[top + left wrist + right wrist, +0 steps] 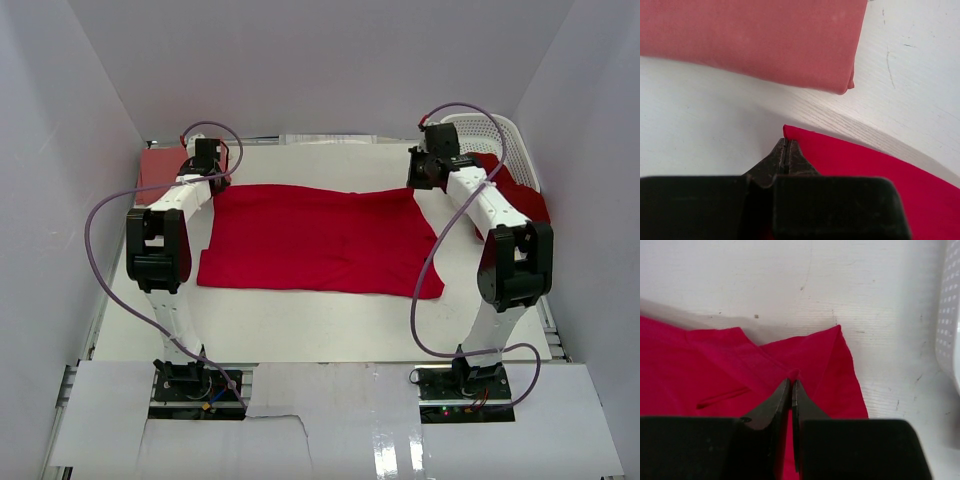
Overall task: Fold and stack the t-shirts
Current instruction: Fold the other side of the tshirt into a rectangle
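one salmon shirt (160, 165) folded; left gripper (785, 145) and right gripper (791, 385) each pinch a far corner of the flat red shirt (315, 240), more in the basket (505, 135).

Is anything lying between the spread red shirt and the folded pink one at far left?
Nothing visible: only a strip of table separates the red t-shirt from the folded pink t-shirt.

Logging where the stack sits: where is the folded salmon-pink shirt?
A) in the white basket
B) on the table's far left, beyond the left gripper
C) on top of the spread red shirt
B: the salmon-pink shirt lies folded far left, bare table between it and the red shirt at the left gripper.
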{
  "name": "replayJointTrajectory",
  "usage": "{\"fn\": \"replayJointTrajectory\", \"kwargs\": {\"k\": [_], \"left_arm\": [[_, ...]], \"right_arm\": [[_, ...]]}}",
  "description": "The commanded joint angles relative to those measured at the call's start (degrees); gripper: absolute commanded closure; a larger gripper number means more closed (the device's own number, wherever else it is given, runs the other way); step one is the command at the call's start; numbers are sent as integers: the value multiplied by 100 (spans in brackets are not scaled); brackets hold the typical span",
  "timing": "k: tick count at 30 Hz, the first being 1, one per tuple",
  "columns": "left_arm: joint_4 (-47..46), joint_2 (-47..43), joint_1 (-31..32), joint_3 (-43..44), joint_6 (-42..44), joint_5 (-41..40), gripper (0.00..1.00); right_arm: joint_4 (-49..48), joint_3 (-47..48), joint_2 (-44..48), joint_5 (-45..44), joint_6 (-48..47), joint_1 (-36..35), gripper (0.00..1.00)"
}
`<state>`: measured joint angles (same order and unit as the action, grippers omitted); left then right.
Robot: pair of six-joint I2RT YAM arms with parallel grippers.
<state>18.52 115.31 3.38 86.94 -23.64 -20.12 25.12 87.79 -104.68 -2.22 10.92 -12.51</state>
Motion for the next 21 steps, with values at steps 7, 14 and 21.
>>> {"fn": "replayJointTrajectory", "kwargs": {"k": [7, 14, 21], "left_arm": [[-174, -342, 5, -89, -115, -255, 100], [-191, -342, 5, -168, -237, -431, 100], [-253, -456, -4, -405, -448, -616, 100]], "right_arm": [[-245, -226, 694, -121, 95, 293, 92], [-341, -815, 967, -173, 77, 328, 92], [-508, -1421, 1309, -130, 130, 337, 92]]}}
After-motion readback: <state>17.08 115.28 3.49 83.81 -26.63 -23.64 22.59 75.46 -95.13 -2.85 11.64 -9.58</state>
